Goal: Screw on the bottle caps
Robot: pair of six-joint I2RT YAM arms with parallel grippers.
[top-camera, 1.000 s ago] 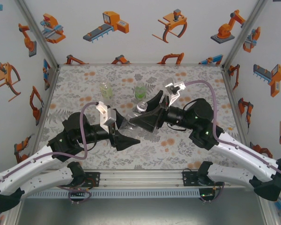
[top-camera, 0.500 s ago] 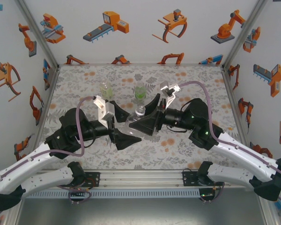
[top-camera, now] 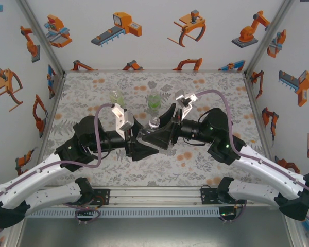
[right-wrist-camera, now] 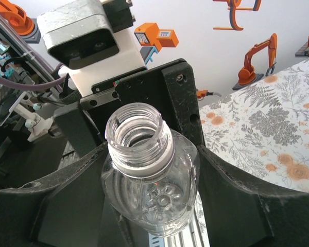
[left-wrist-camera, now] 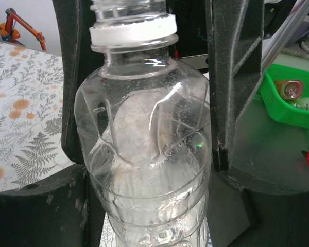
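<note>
A colourless bottle hangs tilted above the middle of the table between both grippers. Its threaded neck stands uncapped, with a white ring below the threads. My right gripper is shut on the bottle at its shoulder. My left gripper is closing on its lower body, and both finger pads flank the clear wall. Two more bottles stand upright at the back, one yellowish and one green. The bottle caps are out of view; the back bottles' tops are too small to read.
Metal frame posts and white walls printed with robots close in the flowered table on three sides. An aluminium rail carries both arm bases along the near edge. A green basket sits beyond the table.
My left gripper opened, slid forward round the bottle's lower body and is closing on it. The right gripper kept its hold and shifted slightly down.
</note>
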